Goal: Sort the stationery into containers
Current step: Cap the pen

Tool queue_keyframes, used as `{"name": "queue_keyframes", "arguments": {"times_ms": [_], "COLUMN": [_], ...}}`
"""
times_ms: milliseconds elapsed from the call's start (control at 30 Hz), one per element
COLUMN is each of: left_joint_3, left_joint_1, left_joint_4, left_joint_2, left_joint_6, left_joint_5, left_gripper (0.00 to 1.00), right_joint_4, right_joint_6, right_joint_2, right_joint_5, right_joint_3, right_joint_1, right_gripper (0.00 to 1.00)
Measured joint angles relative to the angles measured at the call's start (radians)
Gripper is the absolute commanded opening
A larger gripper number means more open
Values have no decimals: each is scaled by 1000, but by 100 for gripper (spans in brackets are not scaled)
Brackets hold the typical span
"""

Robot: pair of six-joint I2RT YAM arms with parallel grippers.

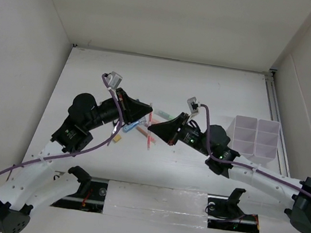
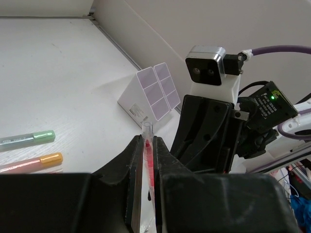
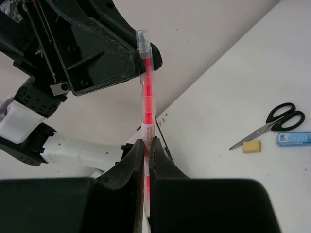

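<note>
**A:** Where is the pen [image 3: 147,97] at this moment?

**B:** Off the tabletop [image 1: 205,89], pinched by both arms. The left gripper [image 2: 147,143] is clenched on it just below the clear end. The right gripper [image 3: 147,144] is clenched on the barrel further down. I read it as a handover, left to right.

**A:** How should that be done well?

**B:** I'd say the left one must let go fully before the right arm draws away. With both clamped, a sideways tug would bend or twist so thin a barrel. Then pull back along the pen's own line and carry it to the organiser [image 1: 255,139], which stands well apart on the right.

**A:** What is the pen like?

**B:** It is slim and translucent, orange-red inside, with a clear tip. It looks like light, smooth plastic, so it may pivot in a two-finger pinch. From overhead the grip itself is hard to make out, because the arms cover it.

**A:** Anything else waiting?

**B:** Scissors [image 3: 272,125], a yellow eraser [image 3: 252,146], a green marker [image 2: 29,139] and an orange marker [image 2: 36,160] lie on the tabletop.
</note>
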Motion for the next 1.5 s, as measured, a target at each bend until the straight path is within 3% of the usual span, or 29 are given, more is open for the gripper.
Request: {"name": "queue_keyframes", "arguments": {"times_ms": [1500], "left_joint_3": [10], "left_joint_1": [-1], "left_joint_4": [-39], "left_joint_2": [4], "left_joint_6": [40], "left_joint_5": [13], "left_gripper": [0], "right_joint_4": [-8], "right_joint_6": [-53], "right_joint_2": [3], "right_joint_5": [56], "right_joint_3": [2], "right_joint_1": [6], "right_gripper": [0]}}
